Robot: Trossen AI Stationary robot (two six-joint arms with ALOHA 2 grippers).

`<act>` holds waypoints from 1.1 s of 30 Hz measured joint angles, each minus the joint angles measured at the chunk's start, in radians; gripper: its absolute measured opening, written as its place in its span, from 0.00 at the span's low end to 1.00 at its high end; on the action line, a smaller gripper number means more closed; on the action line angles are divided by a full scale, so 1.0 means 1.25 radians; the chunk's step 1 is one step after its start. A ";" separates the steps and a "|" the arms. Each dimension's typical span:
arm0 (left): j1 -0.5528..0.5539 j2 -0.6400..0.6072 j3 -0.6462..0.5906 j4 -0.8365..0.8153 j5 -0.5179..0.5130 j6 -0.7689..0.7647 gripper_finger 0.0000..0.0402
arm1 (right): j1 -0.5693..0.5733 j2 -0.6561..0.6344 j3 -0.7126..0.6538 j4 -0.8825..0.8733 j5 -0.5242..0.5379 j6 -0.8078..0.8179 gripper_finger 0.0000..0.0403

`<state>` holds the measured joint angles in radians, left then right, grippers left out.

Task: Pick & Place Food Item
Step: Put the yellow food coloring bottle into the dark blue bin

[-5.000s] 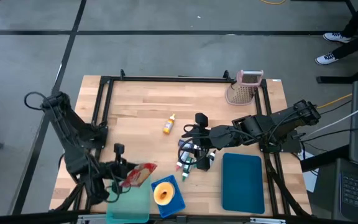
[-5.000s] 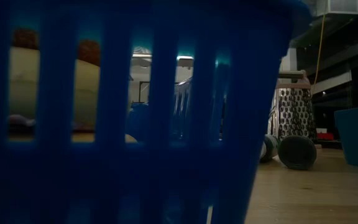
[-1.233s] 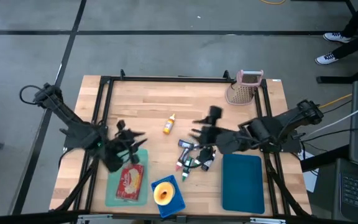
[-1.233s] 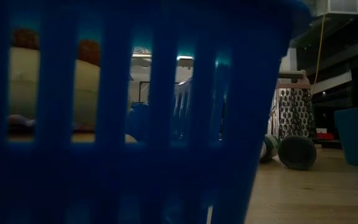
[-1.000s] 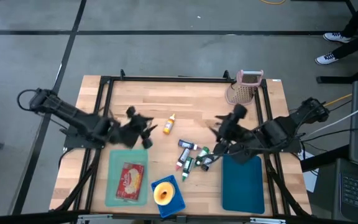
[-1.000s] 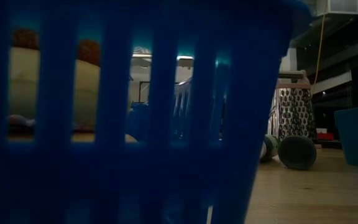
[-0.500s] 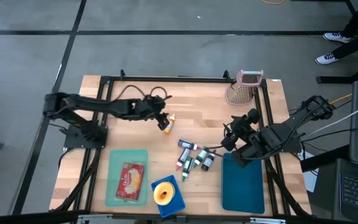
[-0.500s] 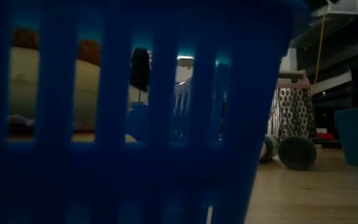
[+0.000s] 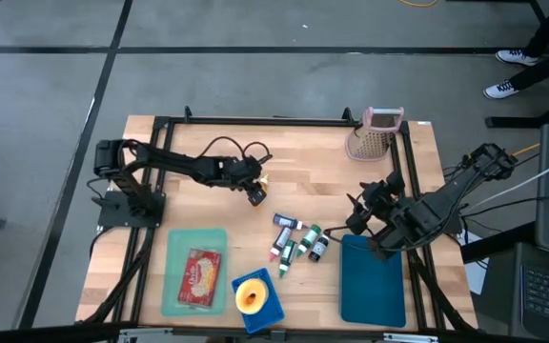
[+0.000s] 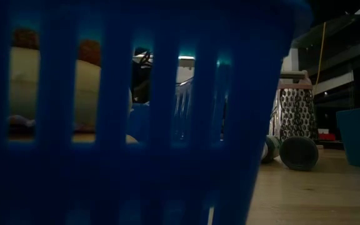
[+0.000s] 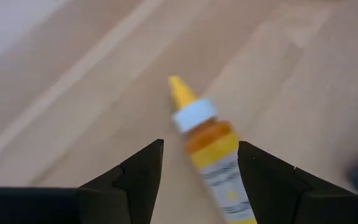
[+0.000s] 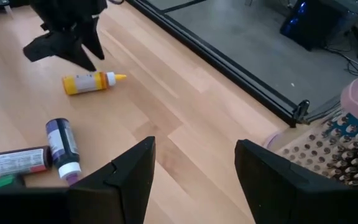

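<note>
Dark fingers of the left pincer (image 11: 197, 163) stand wide, poised over the yellow bottle (image 11: 213, 149), which lies flat on the wooden surface (image 9: 313, 162) near its middle, not yet gripped. Nearby lie tubes (image 9: 295, 241). A red packet (image 9: 199, 275) already rests in the green tray (image 9: 172, 244) and a doughnut (image 9: 249, 295) in the blue basket (image 9: 273, 307), so part looks done. Off by the blue lid (image 9: 373, 281), the right pincer (image 9: 368, 221) waits, also wide.
</note>
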<state>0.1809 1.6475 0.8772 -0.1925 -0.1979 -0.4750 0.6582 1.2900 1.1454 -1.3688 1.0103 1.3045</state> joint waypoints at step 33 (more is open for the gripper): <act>-0.048 0.090 0.145 0.119 0.072 0.148 0.21 | 0.047 -0.008 0.002 0.062 0.307 -0.010 0.54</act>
<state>0.1205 1.7594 1.0584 -0.0437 -0.1085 -0.2897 0.7168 1.2799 1.1481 -1.2913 1.3941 1.2915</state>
